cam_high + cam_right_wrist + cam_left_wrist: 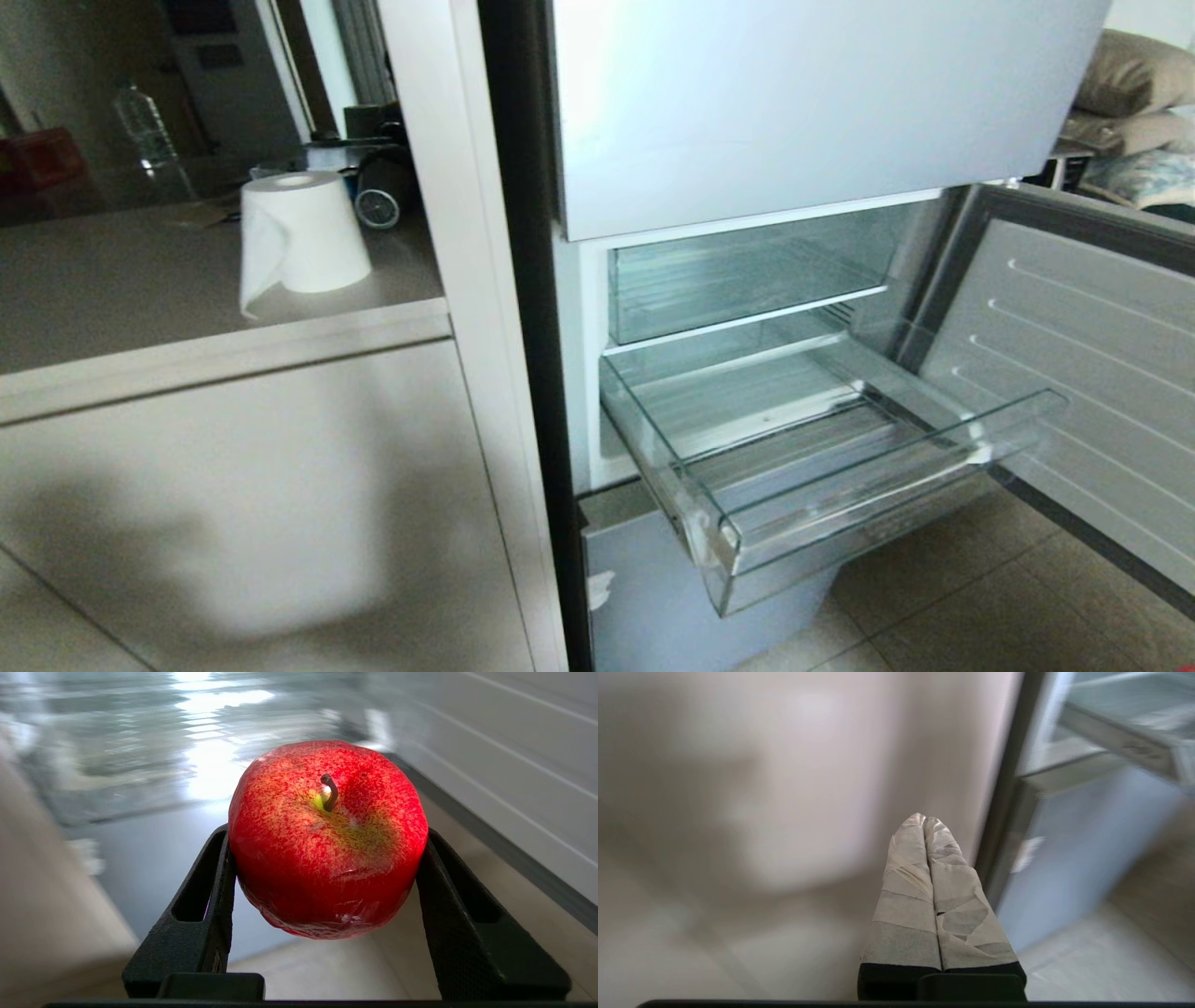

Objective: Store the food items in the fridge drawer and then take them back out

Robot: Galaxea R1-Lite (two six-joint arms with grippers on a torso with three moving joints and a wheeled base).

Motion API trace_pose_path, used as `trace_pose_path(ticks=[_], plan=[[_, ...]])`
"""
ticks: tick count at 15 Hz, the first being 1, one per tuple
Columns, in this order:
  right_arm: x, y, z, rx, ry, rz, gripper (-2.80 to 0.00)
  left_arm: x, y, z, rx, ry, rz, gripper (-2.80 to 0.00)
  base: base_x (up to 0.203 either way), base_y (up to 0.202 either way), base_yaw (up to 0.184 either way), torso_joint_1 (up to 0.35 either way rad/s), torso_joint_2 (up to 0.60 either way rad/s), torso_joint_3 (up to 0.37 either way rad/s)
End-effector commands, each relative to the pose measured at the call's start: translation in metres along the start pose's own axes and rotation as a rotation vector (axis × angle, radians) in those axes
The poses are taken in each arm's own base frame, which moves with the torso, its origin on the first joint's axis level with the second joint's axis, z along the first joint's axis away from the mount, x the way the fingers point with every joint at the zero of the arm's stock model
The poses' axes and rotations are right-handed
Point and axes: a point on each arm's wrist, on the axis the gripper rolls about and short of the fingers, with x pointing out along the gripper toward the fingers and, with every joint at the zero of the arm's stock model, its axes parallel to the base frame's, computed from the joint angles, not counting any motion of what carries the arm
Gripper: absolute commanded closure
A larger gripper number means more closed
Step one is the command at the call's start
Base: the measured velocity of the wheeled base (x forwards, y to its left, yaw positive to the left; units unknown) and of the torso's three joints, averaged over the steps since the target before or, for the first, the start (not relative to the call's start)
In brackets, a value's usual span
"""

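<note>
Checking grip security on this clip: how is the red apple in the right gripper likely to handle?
The red apple looks glossy, so probably somewhat slippery between the right gripper pads. Its round shape suggests it would roll once set on the drawer floor. It seems rigid, showing no dent under the grip.

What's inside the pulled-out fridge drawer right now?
Nothing visible: the fridge drawer shows only its bare ribbed floor through the clear plastic. The red apple is clamped in the right end effector, outside the head view.
</note>
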Motion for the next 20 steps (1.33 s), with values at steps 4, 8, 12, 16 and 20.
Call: trace_pose_path(ticks=[4,8,12,16,20], plan=[[0.000,0.000,0.000,0.014,0.003,-0.001,0.00,0.000,0.000,0.000,0.000,0.001,0.000,0.00,0.004,-0.008,0.174,-0.001,0.00,0.003],[0.002,0.000,0.001,0.001,0.014,0.002,0.00,0.000,0.000,0.000,0.000,0.000,0.000,0.00,0.001,-0.007,0.120,0.002,0.01,0.003],[0.037,-0.001,0.049,0.011,0.154,-0.001,0.00,0.000,0.000,0.000,0.000,0.001,0.000,0.00,0.000,0.000,0.000,0.000,0.00,0.000],[0.128,-0.002,0.106,0.021,0.346,-0.003,0.00,0.000,0.000,0.000,0.000,0.001,0.000,0.00,0.000,0.000,0.000,0.000,0.00,0.000],[0.238,-0.002,0.119,0.031,0.482,-0.009,0.00,0.000,0.000,0.000,0.000,0.001,0.000,0.00,0.000,0.000,0.000,0.000,0.00,0.000]])
